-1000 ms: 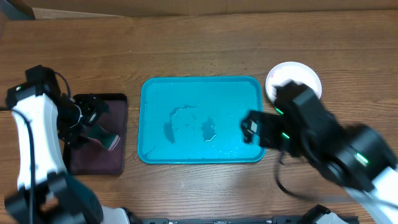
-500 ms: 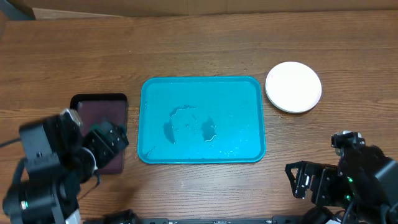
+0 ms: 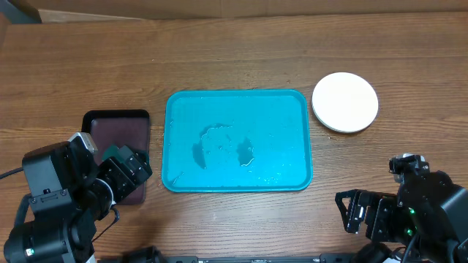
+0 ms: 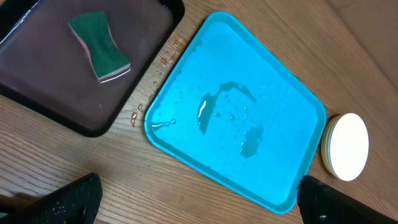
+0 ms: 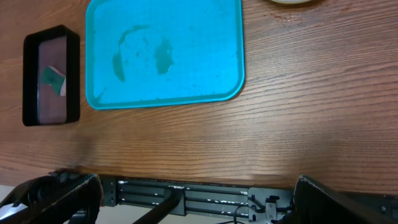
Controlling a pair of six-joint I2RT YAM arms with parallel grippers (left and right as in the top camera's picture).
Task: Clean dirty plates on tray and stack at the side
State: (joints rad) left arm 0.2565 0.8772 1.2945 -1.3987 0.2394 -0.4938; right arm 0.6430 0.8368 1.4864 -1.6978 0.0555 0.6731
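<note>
At the bottom edge of the overhead view both arms sit low and back from the work. The left gripper (image 3: pixel 124 169) is at the lower left, its jaws spread apart and holding nothing, its tips over the near end of the dark tray (image 3: pixel 117 120). The right gripper (image 3: pixel 358 212) is at the lower right, jaws likewise wide apart and empty, over bare table (image 3: pixel 234 44).

In the left wrist view the two finger tips (image 4: pixel 74 199) show only as dark shapes at the lower corners, far apart, with wood between them. The right wrist view shows the same: dark fingers (image 5: pixel 56 193) at the bottom corners, and a black rail along the table's near edge.

Further up, in the middle of the overhead frame, lies the teal tray (image 3: pixel 175 175), flat on the table, with no plates on it. Its floor carries patches and beads of water near the centre. Just left of it, apart by a narrow strip of wood, is the dark tray, and the left wrist view shows a green sponge (image 4: pixel 99 46) lying in it, plus a few drops on the wood between the two trays.

At the upper right of the overhead frame, just beyond the teal tray's corner, the plates (image 3: pixel 345 101) sit stacked, white on top; the ones beneath cannot be made out from above.
</note>
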